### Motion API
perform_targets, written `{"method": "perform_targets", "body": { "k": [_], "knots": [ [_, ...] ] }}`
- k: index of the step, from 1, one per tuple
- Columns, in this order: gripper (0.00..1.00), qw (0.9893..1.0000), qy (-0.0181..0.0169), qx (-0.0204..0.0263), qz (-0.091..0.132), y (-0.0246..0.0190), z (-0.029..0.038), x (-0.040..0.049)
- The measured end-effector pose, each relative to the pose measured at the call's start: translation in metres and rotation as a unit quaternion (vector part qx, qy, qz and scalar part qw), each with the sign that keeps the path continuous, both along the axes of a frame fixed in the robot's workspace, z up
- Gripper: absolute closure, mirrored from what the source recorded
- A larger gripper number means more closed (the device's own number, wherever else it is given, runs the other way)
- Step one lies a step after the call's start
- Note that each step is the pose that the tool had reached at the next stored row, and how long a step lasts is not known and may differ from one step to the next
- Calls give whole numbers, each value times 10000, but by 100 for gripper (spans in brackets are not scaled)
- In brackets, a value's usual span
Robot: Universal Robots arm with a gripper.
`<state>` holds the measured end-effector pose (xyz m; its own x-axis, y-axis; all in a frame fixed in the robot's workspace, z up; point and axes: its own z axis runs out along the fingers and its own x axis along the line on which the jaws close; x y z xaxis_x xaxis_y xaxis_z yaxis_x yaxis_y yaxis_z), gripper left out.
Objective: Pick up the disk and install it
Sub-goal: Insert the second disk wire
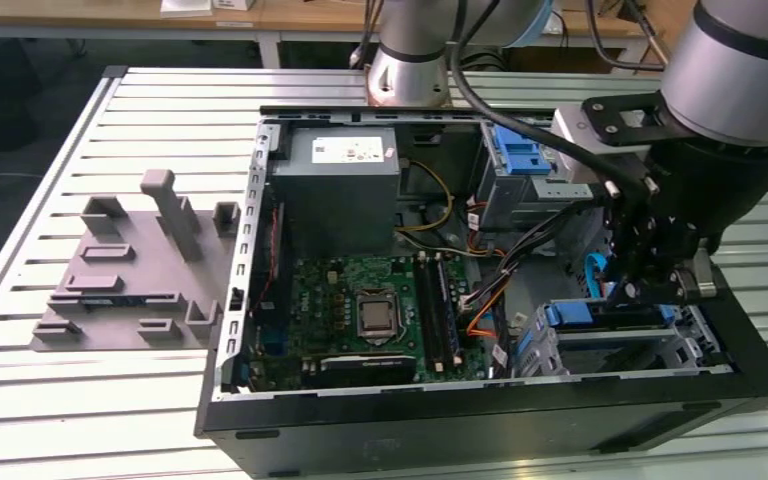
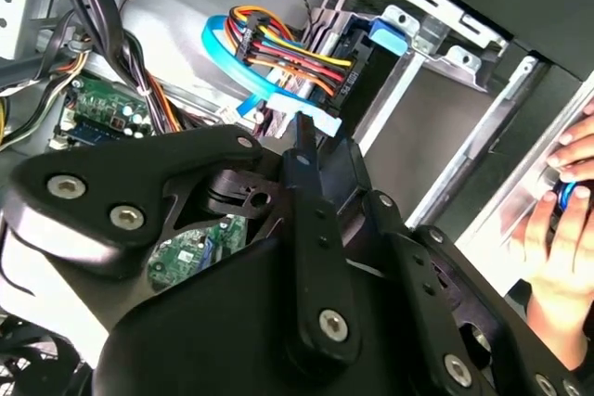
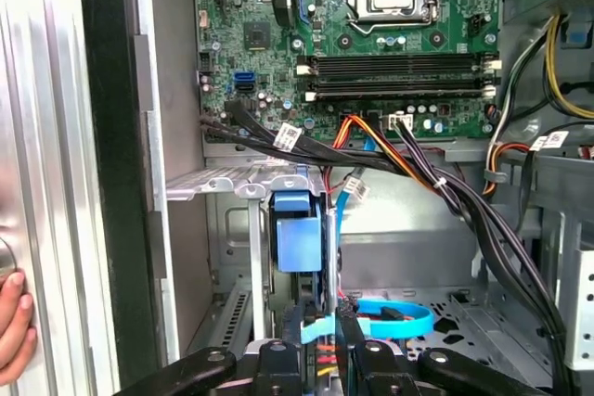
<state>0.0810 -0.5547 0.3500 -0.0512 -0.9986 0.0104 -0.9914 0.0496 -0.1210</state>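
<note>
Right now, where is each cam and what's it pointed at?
Exterior view: off the arm, looking down on the open PC case, arm and gripper over the drive bay.
First wrist view: on the wrist, facing the motherboard and blue latch; fingertips at the edge.
Second wrist view: behind the gripper linkage; a hand alongside.
Shared: blue SATA cable.

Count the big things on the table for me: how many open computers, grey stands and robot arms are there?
Open computer case: 1
Grey plastic stand: 1
Robot arm: 1
Total: 3
</note>
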Motion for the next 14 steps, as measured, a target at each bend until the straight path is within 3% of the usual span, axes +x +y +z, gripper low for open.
{"method": "perform_targets", "body": {
  "k": [3, 5, 14],
  "knots": [
    [78, 10000, 4, 1, 0, 0, 32, 0],
    [89, 10000, 5, 2, 0, 0, 32, 0],
    [89, 10000, 6, 0, 0, 0, 34, 0]
  ]
}}
